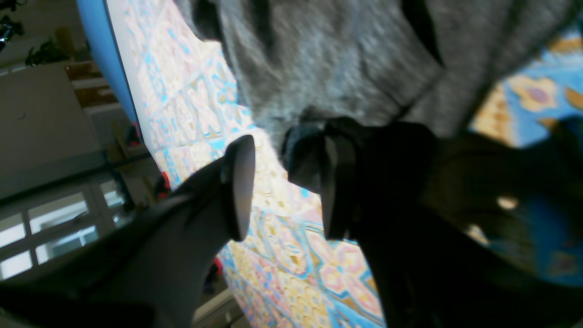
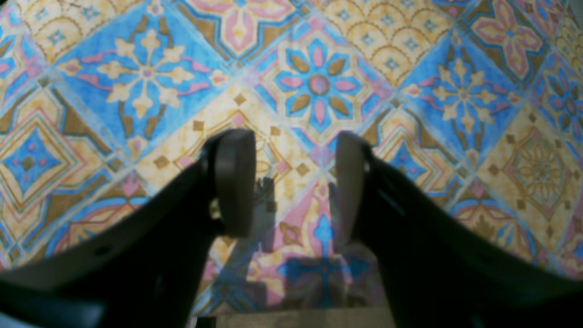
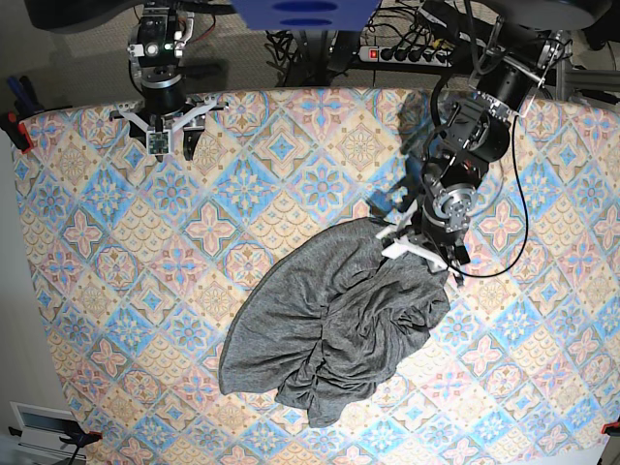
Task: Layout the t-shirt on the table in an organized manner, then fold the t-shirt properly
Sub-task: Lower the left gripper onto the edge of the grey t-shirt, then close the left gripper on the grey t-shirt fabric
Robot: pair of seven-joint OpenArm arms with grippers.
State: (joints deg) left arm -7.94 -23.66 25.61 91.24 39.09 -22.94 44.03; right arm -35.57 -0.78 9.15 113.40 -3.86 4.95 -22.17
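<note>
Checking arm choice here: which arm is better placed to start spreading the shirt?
Left. Its end effector is at the t-shirt's upper edge; the right end effector hovers over bare table, far off.

base: looks straight down from high above the table (image 3: 126,242).
left wrist: very near, behind the left gripper (image 1: 284,187), faces the t-shirt (image 1: 328,59).
right wrist: close above bare table, faces down.
shared: base and left wrist both see the t-shirt.
</note>
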